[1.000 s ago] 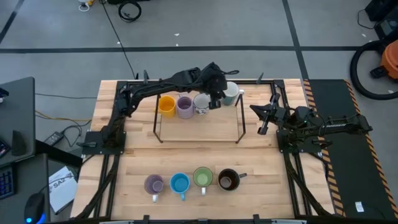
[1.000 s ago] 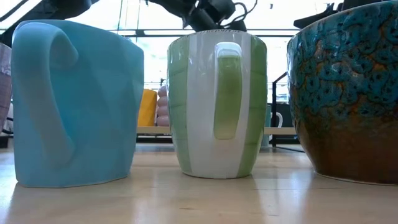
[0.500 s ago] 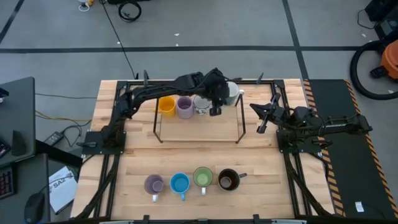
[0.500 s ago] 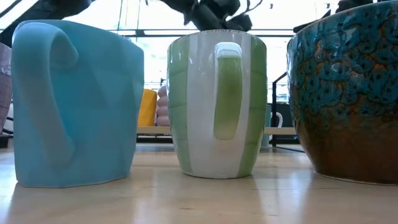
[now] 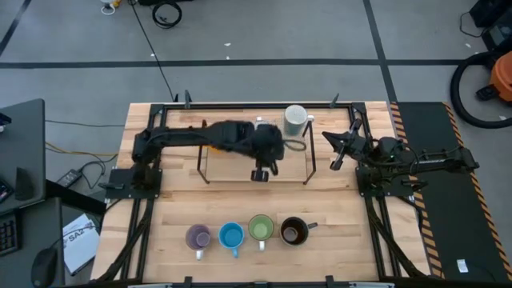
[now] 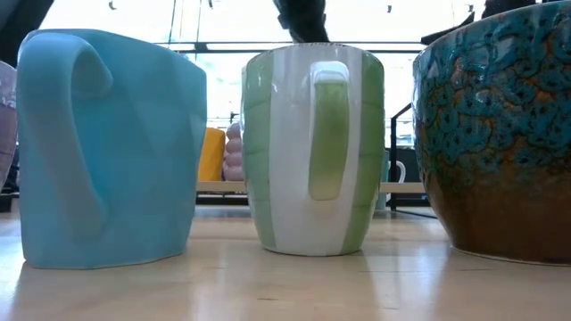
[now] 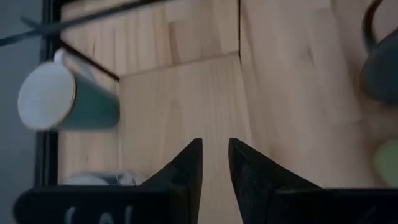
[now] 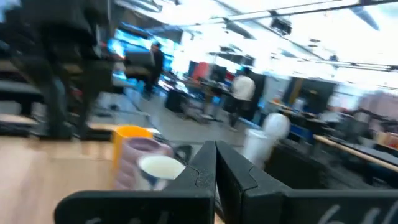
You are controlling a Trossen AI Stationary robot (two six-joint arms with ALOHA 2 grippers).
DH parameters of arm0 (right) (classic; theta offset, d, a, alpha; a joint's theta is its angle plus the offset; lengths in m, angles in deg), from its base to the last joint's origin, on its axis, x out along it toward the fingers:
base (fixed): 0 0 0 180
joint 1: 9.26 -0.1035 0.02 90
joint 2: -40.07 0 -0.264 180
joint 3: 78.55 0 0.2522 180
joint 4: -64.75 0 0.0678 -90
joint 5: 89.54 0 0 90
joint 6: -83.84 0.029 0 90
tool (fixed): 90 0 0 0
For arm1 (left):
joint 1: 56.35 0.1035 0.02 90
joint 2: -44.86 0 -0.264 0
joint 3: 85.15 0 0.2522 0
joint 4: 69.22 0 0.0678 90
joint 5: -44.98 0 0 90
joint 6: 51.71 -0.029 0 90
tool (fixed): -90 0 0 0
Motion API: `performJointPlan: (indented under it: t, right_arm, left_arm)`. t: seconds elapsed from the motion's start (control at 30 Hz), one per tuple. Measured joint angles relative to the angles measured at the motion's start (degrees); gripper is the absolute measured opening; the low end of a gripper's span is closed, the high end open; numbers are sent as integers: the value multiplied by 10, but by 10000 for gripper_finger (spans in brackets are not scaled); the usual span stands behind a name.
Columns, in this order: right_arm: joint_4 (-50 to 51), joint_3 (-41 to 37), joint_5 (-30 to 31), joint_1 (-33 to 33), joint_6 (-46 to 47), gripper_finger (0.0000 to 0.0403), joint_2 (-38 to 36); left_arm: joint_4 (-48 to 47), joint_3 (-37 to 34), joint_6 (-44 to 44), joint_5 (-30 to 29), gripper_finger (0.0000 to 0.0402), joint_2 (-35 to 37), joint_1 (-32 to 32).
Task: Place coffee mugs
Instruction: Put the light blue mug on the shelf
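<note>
The pale white-blue mug (image 5: 295,118) stands on its base at the far right of the black wire rack (image 5: 309,160), free of both grippers. The orange mug (image 6: 211,153) and purple mug (image 6: 234,152) stand on the rack's left part; in the high view my left arm hides them. The lavender (image 5: 198,237), bright blue (image 5: 231,235), green (image 5: 260,228) and dark (image 5: 294,231) mugs form a row near the near edge. My left gripper (image 5: 260,173) hangs over the rack's near side, slightly open and empty. My right gripper (image 5: 336,154) waits, shut, to the right of the rack.
Bare wood lies between the rack and the near row of mugs. In the left wrist view the pale mug (image 7: 56,99), the dark mug (image 7: 380,68) and the green mug (image 7: 388,162) show around my fingers (image 7: 193,168). People stand in the room beyond the table (image 8: 242,87).
My left gripper has drawn away from the pale mug at the rack's far right and moved toward the near edge, across the rack, with the arm stretching out low over the orange, purple and white mugs. The pale mug has stayed standing where it was.
</note>
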Motion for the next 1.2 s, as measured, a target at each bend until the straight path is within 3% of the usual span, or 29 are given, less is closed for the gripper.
performJointPlan:
  t: [0.13, 0.43, 0.6, 0.77, 0.9, 1.2]
  right_arm:
    - [10, 13, -48, -1, 29, 9, 16]
    - [34, 68, -38, -34, 87, 9, 127]
    - [50, 121, 1, -60, 80, 9, 160]
    - [141, 197, 7, -65, 92, 9, 211]
    - [230, 272, 22, -51, 107, 9, 280]
    - [282, 381, 21, 0, 98, 29, 389]
  left_arm:
    - [47, -101, 20, -56, 82, 35, -35]
    - [244, -321, 91, -98, 82, 153, -92]
    - [281, -382, 123, -140, 82, 193, -121]
    - [320, -433, 148, -150, 82, 207, -143]
    - [394, -486, 145, -151, 82, 217, -154]
    - [516, -609, 133, -179, 82, 284, -152]
